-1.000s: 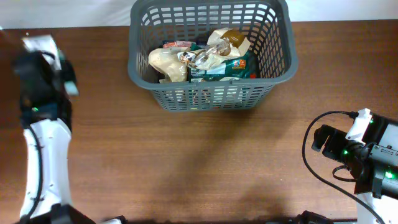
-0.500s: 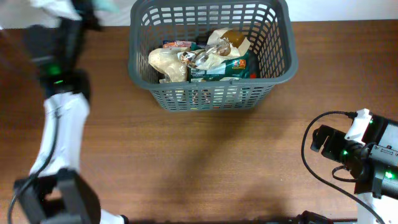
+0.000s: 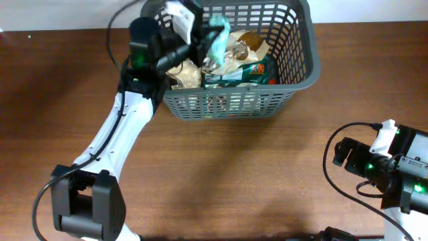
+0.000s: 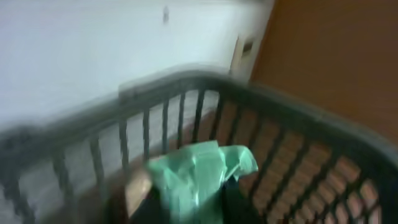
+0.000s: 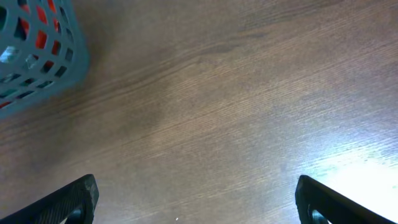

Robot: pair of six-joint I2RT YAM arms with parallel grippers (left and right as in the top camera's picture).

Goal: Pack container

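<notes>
The container [image 3: 304, 63] is a dark grey lattice basket at the top middle of the table, holding several snack packets [image 3: 231, 63]. My left gripper [image 3: 207, 37] is starting to let go of a light green packet [image 3: 217, 30] above the basket's left part. In the left wrist view the green packet [image 4: 199, 174] hangs between the fingers over the basket's rim [image 4: 298, 112]. My right gripper [image 5: 196, 199] is open and empty over bare table at the lower right, with a basket corner [image 5: 37, 62] at the view's top left.
The brown wooden table [image 3: 221, 174] stretches in front of the basket. A white wall or surface lies beyond the table's far edge [image 3: 67, 13]. The right arm's body and black cable [image 3: 374, 167] sit at the lower right corner.
My left arm has swung from the table's far left, up and right, to over the basket with the green packet in it. The right arm has not moved.
</notes>
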